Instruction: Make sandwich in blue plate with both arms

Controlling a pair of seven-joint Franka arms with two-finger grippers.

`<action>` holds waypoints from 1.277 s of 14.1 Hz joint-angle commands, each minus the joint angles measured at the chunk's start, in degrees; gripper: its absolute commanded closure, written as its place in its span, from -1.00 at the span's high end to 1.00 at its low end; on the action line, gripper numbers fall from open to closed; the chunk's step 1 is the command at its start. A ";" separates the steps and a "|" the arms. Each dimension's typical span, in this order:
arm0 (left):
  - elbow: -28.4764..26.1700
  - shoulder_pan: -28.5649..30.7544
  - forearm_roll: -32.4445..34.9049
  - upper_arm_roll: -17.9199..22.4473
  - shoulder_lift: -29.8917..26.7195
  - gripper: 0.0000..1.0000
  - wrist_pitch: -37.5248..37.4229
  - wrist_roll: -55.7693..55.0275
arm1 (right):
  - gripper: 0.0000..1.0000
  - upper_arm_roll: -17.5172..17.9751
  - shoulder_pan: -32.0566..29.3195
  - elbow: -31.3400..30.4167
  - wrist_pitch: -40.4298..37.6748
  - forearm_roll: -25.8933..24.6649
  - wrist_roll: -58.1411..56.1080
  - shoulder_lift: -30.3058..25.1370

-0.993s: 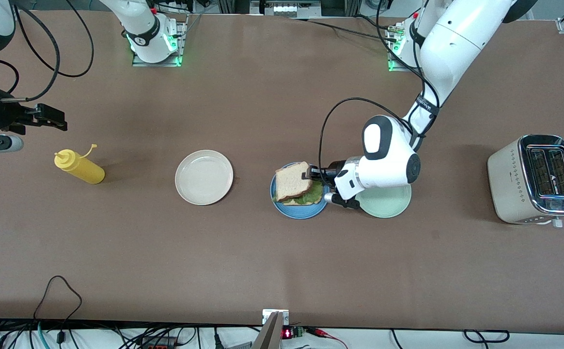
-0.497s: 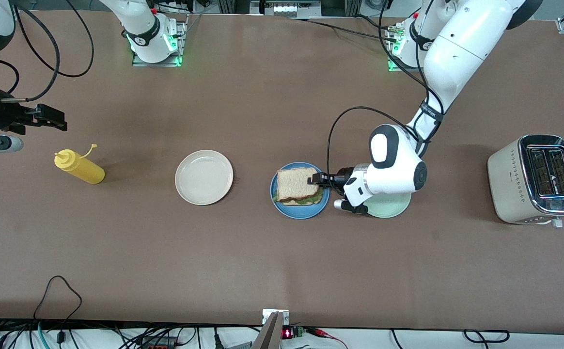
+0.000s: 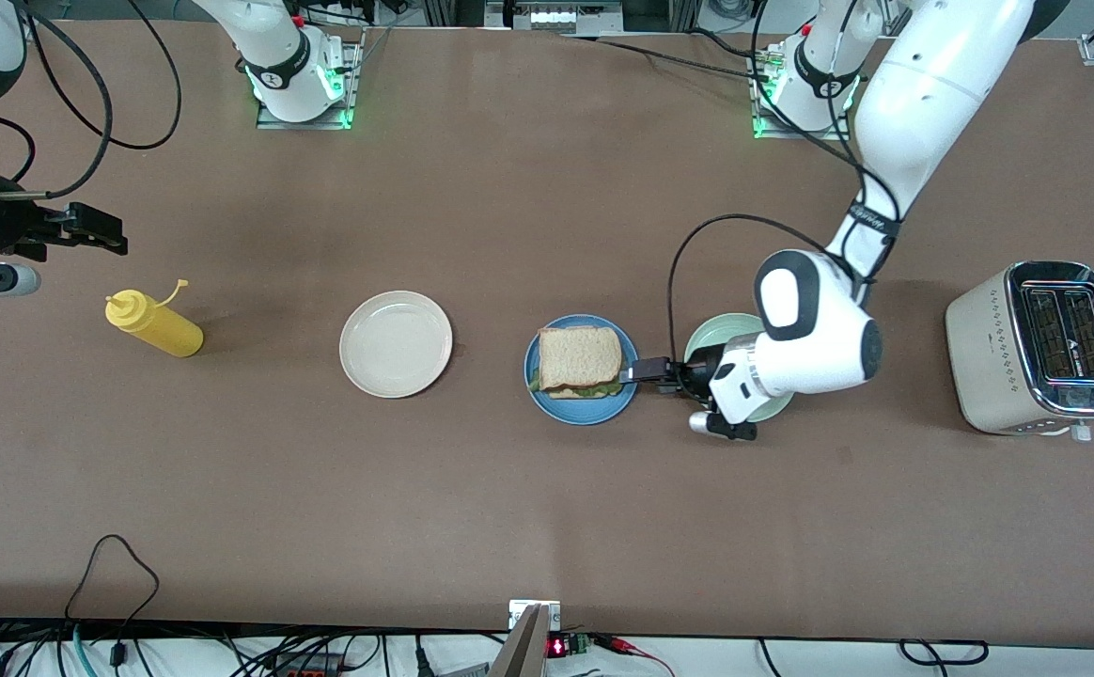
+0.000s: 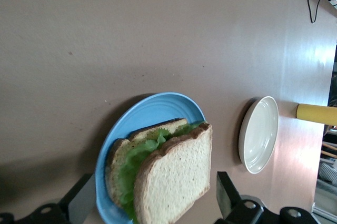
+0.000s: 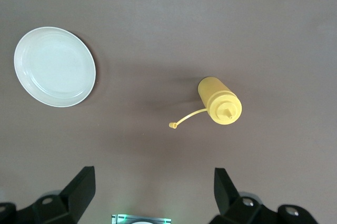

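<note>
At the upper left edge of the front view the right gripper (image 3: 96, 228) hangs in the air above the table (image 3: 509, 508), its 2 fingers spread apart with nothing between them; this arm waits. Just below and a little further along, a yellow mustard bottle (image 3: 154, 323) stands upright with its cap strap sticking up. Toward the middle sits the cream-white plate (image 3: 396, 343), bare. Right of center is the blue plate (image 3: 582, 410), and the sandwich (image 3: 580, 359) lies flat on it: 2 slices of bread with green lettuce (image 4: 138, 167) showing between them along the lower edge. The left gripper (image 3: 643, 371) is in the air above the blue plate's rim, just beside the sandwich; the left wrist view shows its 2 fingers (image 4: 225, 195) wide apart on either side of the sandwich and touching neither slice. Its wrist covers part of the pale mint-green plate (image 3: 711, 337), which sits just beside the blue plate. At the right edge of the frame a cream and chrome toaster (image 3: 1036, 350) stands with 2 slots facing up.
</note>
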 commanded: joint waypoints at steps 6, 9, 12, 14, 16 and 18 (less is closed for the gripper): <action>-1.20 3.78 33.06 12.33 -16.46 1.00 -13.19 -2.98 | 1.00 0.81 0.29 -0.01 0.28 -1.17 0.45 -0.84; -0.24 3.88 37.93 15.42 -23.14 1.00 -21.16 -10.36 | 1.00 0.99 1.61 0.17 0.19 -1.88 0.62 -0.75; 3.79 5.10 41.25 15.52 -27.72 1.00 -33.30 -15.75 | 1.00 0.38 0.82 -0.18 0.19 2.49 3.68 -0.67; 4.60 5.19 43.03 15.43 -30.36 1.00 -36.83 -15.75 | 1.00 0.37 -0.41 -0.45 0.10 3.66 4.93 -0.67; 3.46 6.16 42.95 15.43 -32.73 1.00 -38.51 -15.75 | 1.00 0.37 -1.55 -1.84 0.80 3.74 4.93 -0.93; 0.66 6.25 42.51 15.08 -35.19 1.00 -38.34 -15.84 | 1.00 0.37 -2.17 -2.20 1.15 3.83 5.02 -1.02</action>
